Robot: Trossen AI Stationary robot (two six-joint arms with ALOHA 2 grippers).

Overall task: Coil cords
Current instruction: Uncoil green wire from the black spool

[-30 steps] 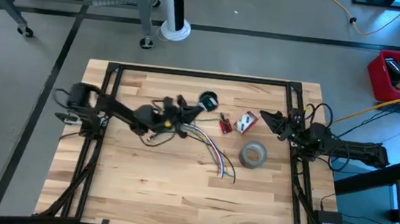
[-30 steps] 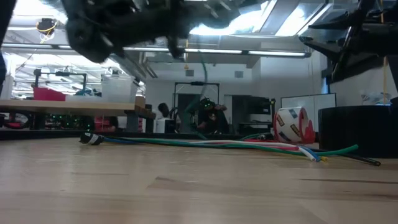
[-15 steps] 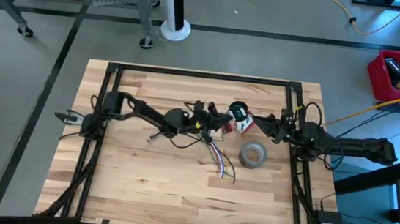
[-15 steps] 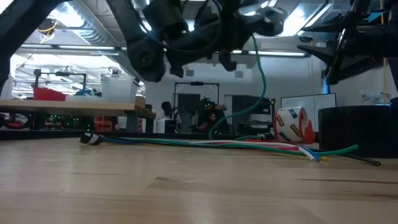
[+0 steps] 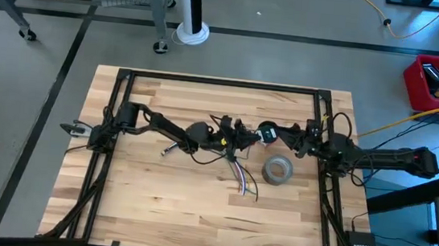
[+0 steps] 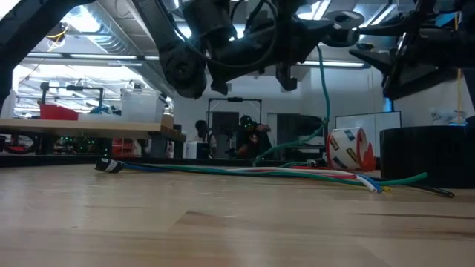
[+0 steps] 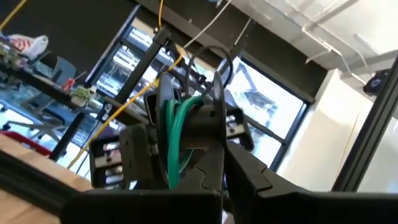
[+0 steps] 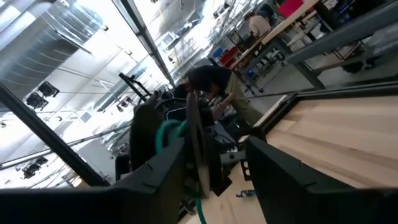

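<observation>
1. High view: over the last second I had carried the left gripper [image 5: 244,133] from the table's left-centre toward the middle, clamped on the dark green wire [image 5: 265,131], until it nearly met the right gripper [image 5: 277,133], which had reached in from the right rail. That set up a hand-over, I judged. I counted one bundle of multicoloured strands [image 5: 237,173] lying flat on the table [image 5: 155,206], one grey tape roll [image 5: 277,170] and two arms.
2. Low view: the green wire [image 6: 323,96] hung from the raised grippers down to the board; a second before, it had already been lifted high.
3. Left wrist view: several green loops [image 7: 177,134] sat pinched between my left fingers, so coiling was under way.
4. Right wrist view: the right claw stood wide, holding nothing, its fingers [image 8: 163,173] flanking the coil [image 8: 168,130].
</observation>
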